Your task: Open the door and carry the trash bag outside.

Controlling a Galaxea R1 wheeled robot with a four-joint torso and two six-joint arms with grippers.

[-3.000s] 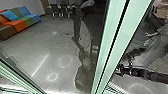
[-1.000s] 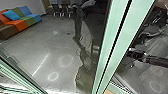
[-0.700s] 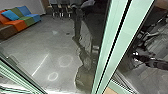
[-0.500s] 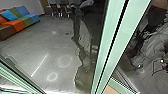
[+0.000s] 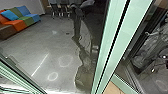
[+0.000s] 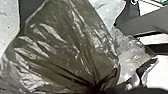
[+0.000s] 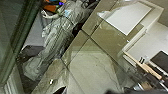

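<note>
Close beneath our left wrist, the trash bag (image 6: pixel 67 50) spreads its thin, shiny, brownish plastic, with long creases running together into a tight, dark bunch. We have that bunch pinched in our left end effector (image 6: pixel 96 89), drawn in narrow on the plastic. A crumpled clear plastic piece (image 6: pixel 132 56) lies just beside the bag, and pale speckled ground (image 6: pixel 8 22) shows past its other side. How wide or narrow our right end effector stands, we cannot tell.

Ahead of us in the head view, a pale green door frame (image 5: pixel 115 45) slants up between two parts of the scene. To the left of it stretches a smooth grey floor (image 5: pixel 37 45) with ring-shaped glints and one long streak of light. Along the far left side stands a low sofa (image 5: pixel 21 25) in brown, orange, green and blue, with a bright blue cushion (image 5: pixel 10 15) leaning on it. Dark chairs (image 5: pixel 60 10) stand farther back, near the wall. A dark, jointed shape (image 5: pixel 77 27) overlies the floor; we cannot tell whether it is a reflection.

From our right wrist we see a person (image 7: pixel 60 30) in rumpled grey clothes, with one hand (image 7: pixel 46 15) out from the body. Well apart from the person, a wood-edged bench (image 7: pixel 136 60) carries a dark flat object (image 7: pixel 161 61), and a white panel (image 7: pixel 127 17) is near it.
</note>
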